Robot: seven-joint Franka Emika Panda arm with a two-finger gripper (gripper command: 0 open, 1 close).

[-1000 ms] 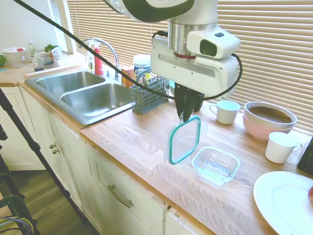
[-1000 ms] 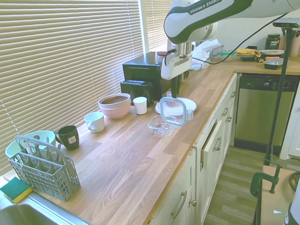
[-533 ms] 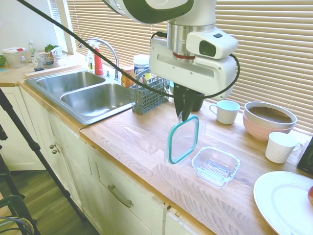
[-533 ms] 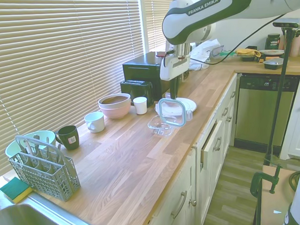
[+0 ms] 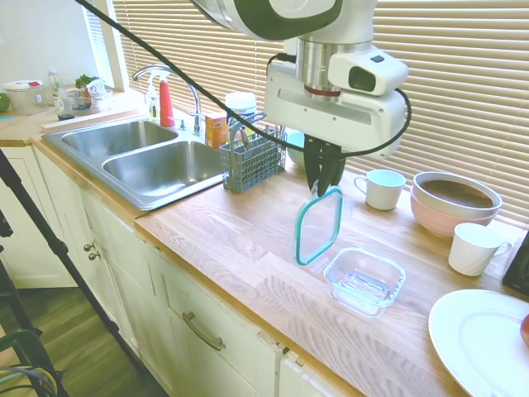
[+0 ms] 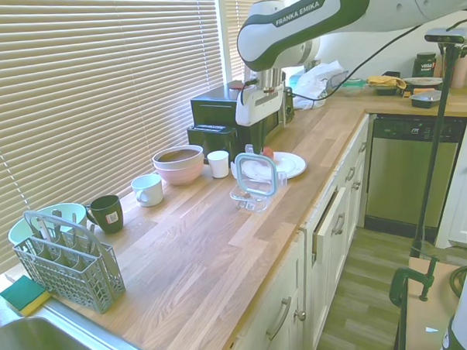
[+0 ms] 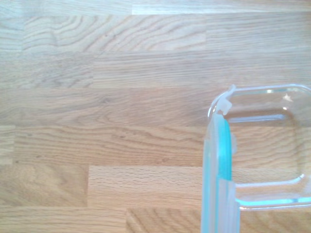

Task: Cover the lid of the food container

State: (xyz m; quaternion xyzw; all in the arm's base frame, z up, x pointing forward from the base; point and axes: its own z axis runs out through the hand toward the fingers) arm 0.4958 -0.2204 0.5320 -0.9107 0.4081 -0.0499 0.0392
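Observation:
The clear lid (image 5: 319, 227) with its teal rim hangs on edge from my gripper (image 5: 322, 187), which is shut on its top edge. It hovers above the wooden counter, beside the near-left rim of the food container (image 5: 364, 279), a shallow clear glass dish standing open and empty. From the other side, the lid (image 6: 260, 176) hangs in front of the dish (image 6: 248, 197), under the gripper (image 6: 256, 149). In the wrist view the lid (image 7: 217, 179) appears edge-on, with the glass container (image 7: 265, 150) beside and below it.
A white plate (image 5: 479, 339) lies right of the dish. Behind it stand a pink bowl (image 5: 453, 202) and two white cups (image 5: 383, 188) (image 5: 474, 247). A grey cutlery basket (image 5: 251, 160) and the sink (image 5: 149, 157) sit to the left. The counter edge runs close in front.
The gripper has carried the lid toward the dish; the lid now hangs more upright and nearer the dish's rim.

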